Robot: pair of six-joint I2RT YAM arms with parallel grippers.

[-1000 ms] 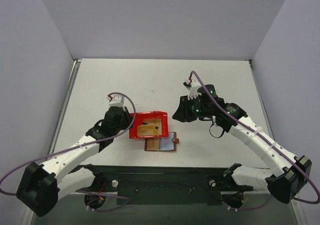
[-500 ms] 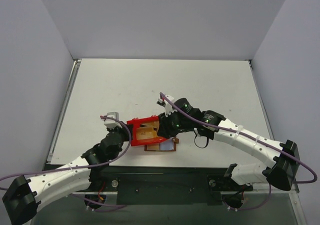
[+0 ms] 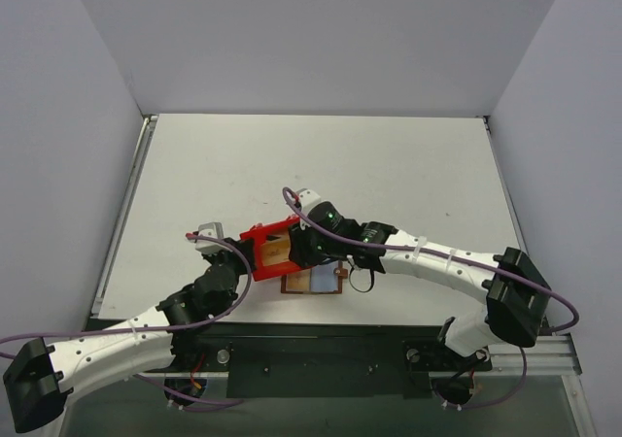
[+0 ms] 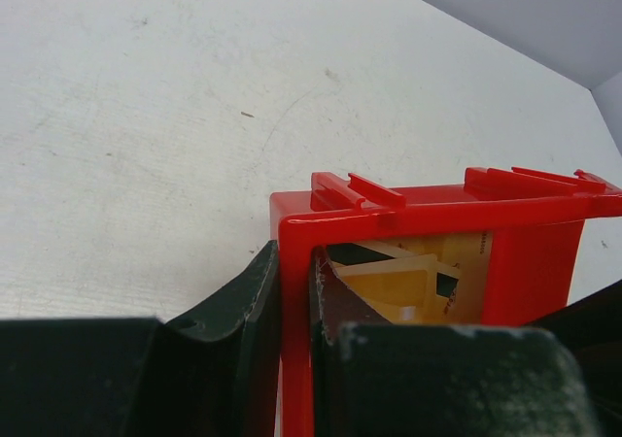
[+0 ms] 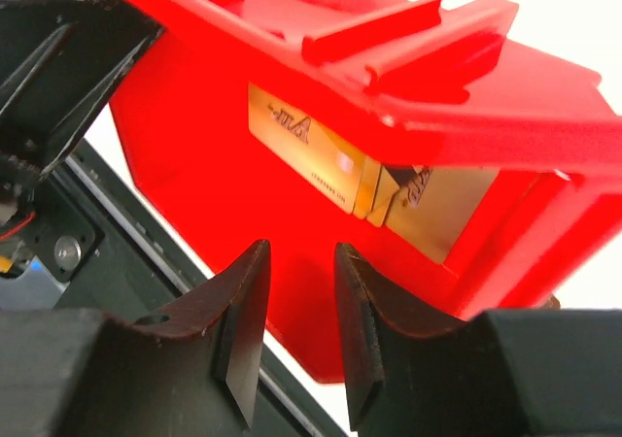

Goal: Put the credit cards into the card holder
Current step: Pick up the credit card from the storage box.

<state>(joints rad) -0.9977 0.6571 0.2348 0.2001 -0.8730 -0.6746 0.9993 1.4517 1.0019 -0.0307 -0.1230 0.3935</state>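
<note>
Your L claw (image 4: 292, 262) is clamped on the red bin (image 4: 437, 199) wall. R claw (image 5: 301, 252) is part-open, empty, nearer the credit cards (image 5: 321, 146): they lie just ahead inside the bin, long axis crosswise. The card holder (image 3: 313, 282) sits open on bench (image 3: 389, 165), beside bin.

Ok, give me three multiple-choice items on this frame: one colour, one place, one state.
1. The card holder's inner panels are: A light blue, B green, C black.
2. The credit cards lie: A on a plate, B in the card holder, C in the red bin.
3. The left gripper is: A open in the air, B shut on the red bin's wall, C holding a card.
A, the top view shows blue panels; C, both wrist views show them inside; B, its fingers flank the wall.
</note>
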